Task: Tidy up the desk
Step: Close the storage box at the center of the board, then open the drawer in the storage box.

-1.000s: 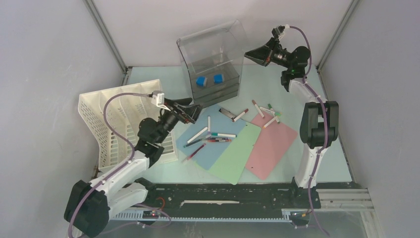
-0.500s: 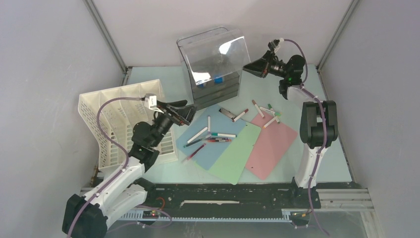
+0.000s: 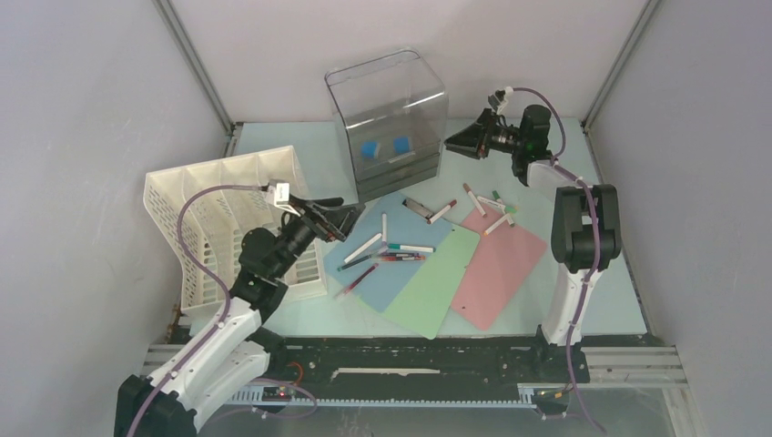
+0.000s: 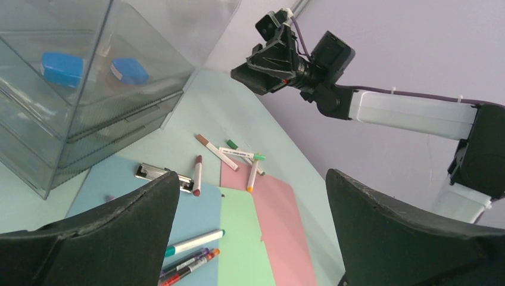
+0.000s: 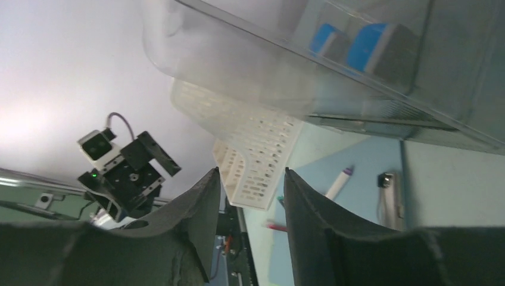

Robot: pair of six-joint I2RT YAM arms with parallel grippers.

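Clutter is spread over the desk (image 3: 610,264), which is enclosed by grey walls (image 3: 82,91) and edged by a black rail (image 3: 437,360) at the near side. A white rack (image 3: 209,209) is set at the left, and a clear box (image 3: 387,118) with two blue blocks (image 3: 369,147) inside is placed at the far middle. A blue sheet (image 3: 382,273), a green sheet (image 3: 432,287) and a pink sheet (image 3: 501,264) are fanned side by side in the middle, and markers (image 3: 401,248) are scattered over the blue and pink ones. The left gripper (image 3: 344,217) is held just right of the rack, its jaws spread wide with nothing grasped. The right gripper (image 3: 452,144) is held raised just right of the box and pointed at it, its jaws parted by a narrow gap with nothing between them.
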